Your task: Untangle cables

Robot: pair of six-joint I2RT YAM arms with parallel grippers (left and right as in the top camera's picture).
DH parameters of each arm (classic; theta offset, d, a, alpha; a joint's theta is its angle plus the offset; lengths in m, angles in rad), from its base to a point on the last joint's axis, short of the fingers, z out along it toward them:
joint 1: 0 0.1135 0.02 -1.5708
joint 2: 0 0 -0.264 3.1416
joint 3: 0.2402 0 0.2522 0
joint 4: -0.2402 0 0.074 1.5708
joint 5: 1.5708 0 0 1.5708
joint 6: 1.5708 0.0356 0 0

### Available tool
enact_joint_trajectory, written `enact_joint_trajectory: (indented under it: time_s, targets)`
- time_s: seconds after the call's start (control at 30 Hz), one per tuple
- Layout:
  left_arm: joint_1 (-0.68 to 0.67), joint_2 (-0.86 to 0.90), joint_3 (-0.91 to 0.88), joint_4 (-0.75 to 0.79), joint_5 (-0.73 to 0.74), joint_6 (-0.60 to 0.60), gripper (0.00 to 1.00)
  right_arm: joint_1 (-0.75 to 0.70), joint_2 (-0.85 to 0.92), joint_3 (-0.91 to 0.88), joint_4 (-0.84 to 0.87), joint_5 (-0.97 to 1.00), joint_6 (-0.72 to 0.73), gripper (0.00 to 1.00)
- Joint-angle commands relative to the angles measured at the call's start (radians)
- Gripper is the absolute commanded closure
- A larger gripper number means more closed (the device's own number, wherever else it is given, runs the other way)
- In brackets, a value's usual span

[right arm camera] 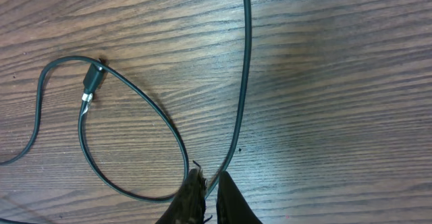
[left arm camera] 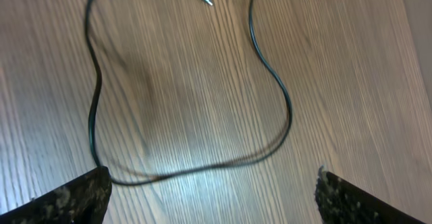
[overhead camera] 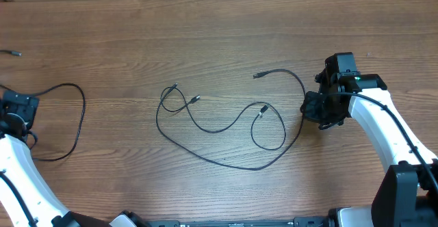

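Two long black cables (overhead camera: 226,128) lie looped across each other at the table's middle, with silver-tipped plugs (overhead camera: 195,98) at their ends. My right gripper (overhead camera: 308,109) is shut on the right-hand stretch of one of them. In the right wrist view the fingers (right arm camera: 210,180) pinch that cable (right arm camera: 244,82), beside a loop ending in a plug (right arm camera: 91,82). A separate cable (overhead camera: 82,111) curves on the far left by my left gripper (overhead camera: 17,111). In the left wrist view that gripper (left arm camera: 212,177) stands wide open, the cable (left arm camera: 287,116) lying on the wood just ahead of its fingertips.
A small loose plug end (overhead camera: 14,52) lies at the far left edge of the wooden table (overhead camera: 219,29). The white right arm (overhead camera: 383,131) reaches in from the lower right and the left arm (overhead camera: 17,165) from the lower left.
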Motion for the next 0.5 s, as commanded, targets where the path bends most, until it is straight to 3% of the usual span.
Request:
enact_joint_trajectory:
  time_s: [0.0,0.23,0.37,0.47]
  targets:
    - [-0.028,0.005,0.014,-0.024,0.068,0.020,0.03,0.003,-0.005,-0.007,-0.002,-0.009,-0.009,0.94]
    - [-0.197,0.005,0.014,-0.030,0.143,0.083,0.03,0.003,-0.005,-0.007,-0.002,-0.010,-0.009,0.93]
    - [-0.377,0.010,0.014,-0.026,0.143,0.208,0.03,0.003,-0.005,-0.007,-0.002,-0.010,-0.009,0.93]
    - [-0.517,0.030,0.014,-0.029,0.144,0.317,0.00,0.003,-0.005,-0.007,-0.002,-0.010,-0.008,0.85]
